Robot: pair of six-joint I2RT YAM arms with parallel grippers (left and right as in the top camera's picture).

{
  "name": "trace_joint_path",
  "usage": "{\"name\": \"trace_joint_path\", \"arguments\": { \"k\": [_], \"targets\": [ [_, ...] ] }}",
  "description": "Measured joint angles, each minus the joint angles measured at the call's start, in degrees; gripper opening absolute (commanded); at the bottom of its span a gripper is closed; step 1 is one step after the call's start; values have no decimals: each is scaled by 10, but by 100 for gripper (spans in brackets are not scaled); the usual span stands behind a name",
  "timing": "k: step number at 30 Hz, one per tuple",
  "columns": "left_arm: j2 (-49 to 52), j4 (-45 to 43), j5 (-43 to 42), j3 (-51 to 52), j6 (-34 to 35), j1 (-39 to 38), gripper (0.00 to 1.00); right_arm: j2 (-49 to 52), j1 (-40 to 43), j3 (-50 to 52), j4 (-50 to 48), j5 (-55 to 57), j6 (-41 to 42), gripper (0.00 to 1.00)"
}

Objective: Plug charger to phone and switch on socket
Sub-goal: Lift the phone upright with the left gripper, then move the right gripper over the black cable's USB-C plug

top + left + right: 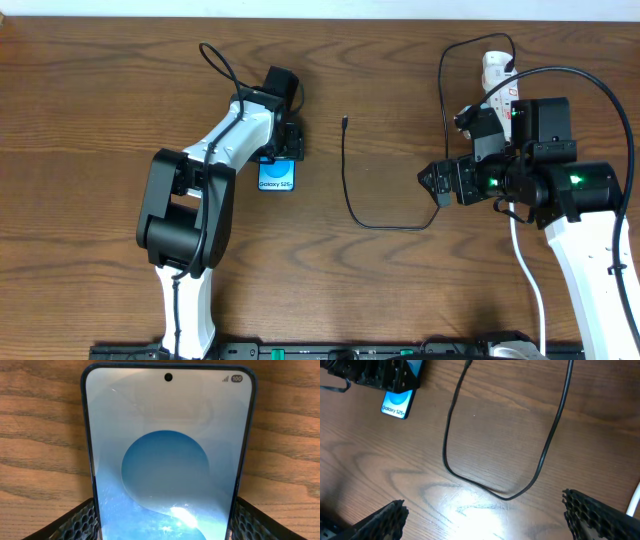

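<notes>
The phone [277, 180] lies flat on the wooden table, its blue screen up. It fills the left wrist view [167, 435]. My left gripper [285, 150] is shut on the phone, one finger against each long edge [162, 525]. The charger [348, 190] is a thin black cable looping across the middle of the table. Its connector tip [343, 122] lies free to the right of the phone. My right gripper [435, 185] is wide open and empty [490, 525], with the cable loop [451, 425] just ahead of it. The socket [495, 70] is at the back right, mostly hidden by my right arm.
The thick white cord [525, 270] of the socket runs down the right side under my right arm and shows at the right wrist view's edge [635, 500]. The phone and my left gripper also show at the upper left of the right wrist view [397, 404].
</notes>
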State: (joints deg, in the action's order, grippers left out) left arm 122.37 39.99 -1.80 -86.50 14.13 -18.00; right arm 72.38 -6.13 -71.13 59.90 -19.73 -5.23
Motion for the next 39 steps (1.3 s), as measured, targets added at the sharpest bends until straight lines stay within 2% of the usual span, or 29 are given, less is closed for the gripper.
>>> {"name": "trace_joint_path", "arguments": {
  "k": [12,17,21,24,29,32,37,39],
  "targets": [
    [-6,27,-13,-5,0,11,7,0,0,0,-2,0,0,99],
    [-38,42,-15,-5,5,28,8,0,0,0,-8,0,7,99],
    [-84,57,-15,-5,43,39,8,0,0,0,-22,0,25,99],
    [-112,74,-15,-5,108,45,8,0,0,0,-34,0,47,98],
    [-133,104,-17,-5,207,52,7,4,-10,0,-58,2,92,89],
    [-139,117,-19,-5,256,57,7,16,-24,0,-69,8,127,78],
    [-153,129,-28,-5,331,75,7,66,-57,-16,-81,19,178,60],
    [-162,130,-33,-5,348,86,7,105,-78,-53,-70,30,195,58]
  ]
}}
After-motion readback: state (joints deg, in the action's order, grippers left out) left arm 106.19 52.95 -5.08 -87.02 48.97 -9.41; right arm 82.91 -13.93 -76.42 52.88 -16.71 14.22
